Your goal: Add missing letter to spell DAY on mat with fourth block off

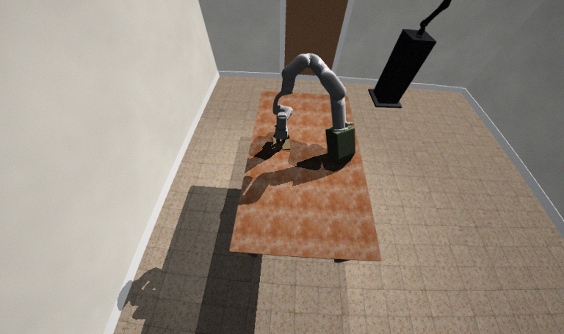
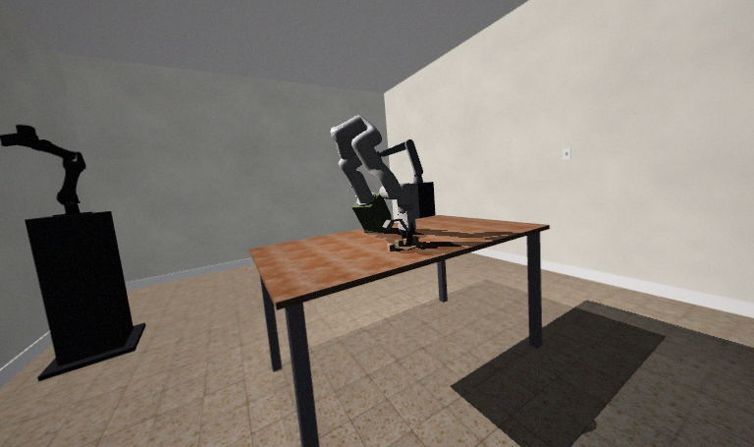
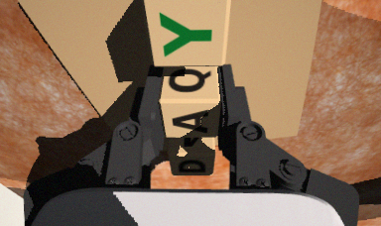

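Wrist view: three letter blocks in one line on a tan mat (image 3: pixel 278 62) over the tabletop (image 3: pixel 45 92). One black claw (image 3: pixel 190 114) pinches the A block (image 3: pixel 190 118), between the D block (image 3: pixel 192 162) and Y block; the green Y block (image 3: pixel 188 30) lies nearest.

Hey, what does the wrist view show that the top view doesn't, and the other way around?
Only the wrist view shows the lettering: a block with a green Y nearest to the camera, then a block with A on its upper face and Q on its near face between the fingers, and a D block farthest. The tan mat lies beneath. Only the top view shows the whole arm, its green base and the table's full extent. Both show the end effector shut on a block.
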